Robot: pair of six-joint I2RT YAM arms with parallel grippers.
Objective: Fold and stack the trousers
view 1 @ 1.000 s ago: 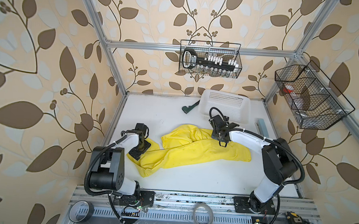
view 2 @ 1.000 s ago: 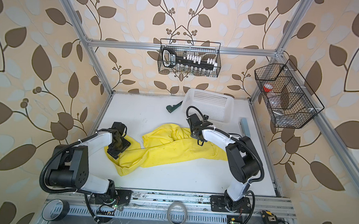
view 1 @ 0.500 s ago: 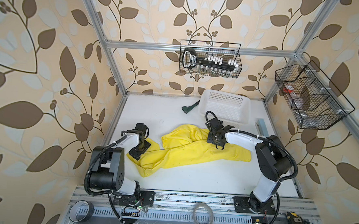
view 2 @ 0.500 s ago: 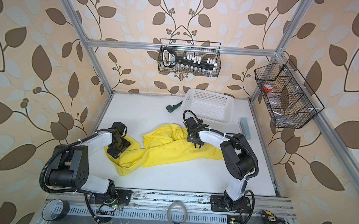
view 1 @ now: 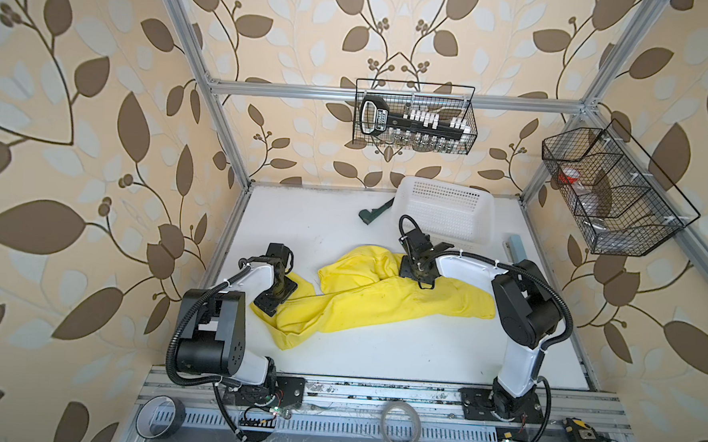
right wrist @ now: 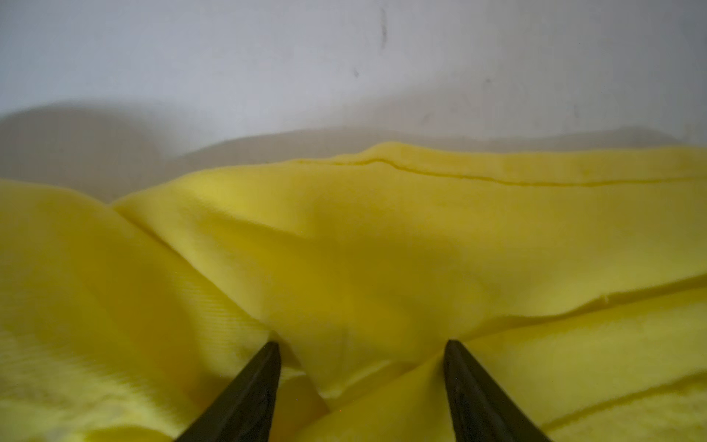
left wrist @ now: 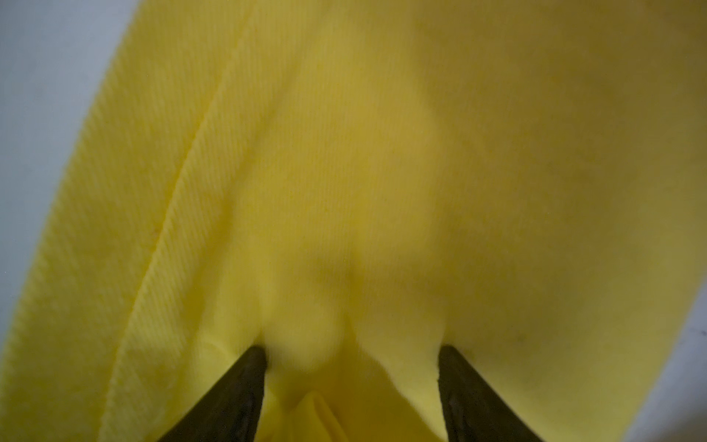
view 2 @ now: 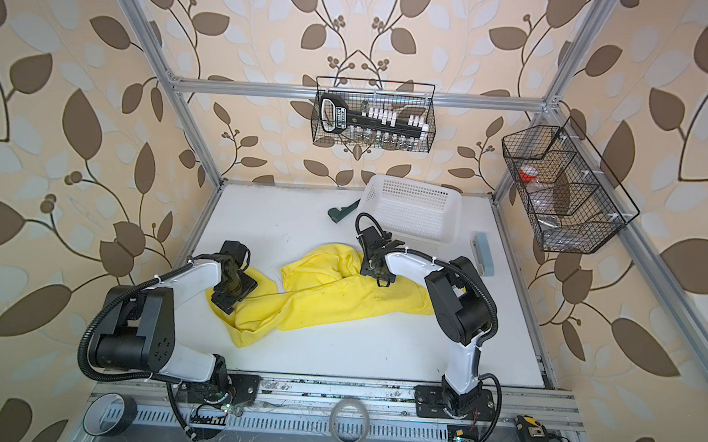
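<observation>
Trousers [view 1: 381,302] are laid crumpled across the middle of the table [view 1: 378,356]. The left gripper [left wrist: 350,367] and the right gripper [right wrist: 361,356] are seen spread apart on the cloth, nothing clamped. If only 1 layer is pinched, the fold could be spoiled.

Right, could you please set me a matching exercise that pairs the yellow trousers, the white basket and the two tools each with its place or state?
Things:
1. trousers
2. basket
3. left tool
4. right tool

Places or states:
A. at the back of the table, right of middle
B. open, on the trousers' end farthest from the basket
C. lying crumpled across the middle of the table
D. open, on the trousers' edge nearest the basket

Pairs: 1-C, 2-A, 3-B, 4-D
</observation>
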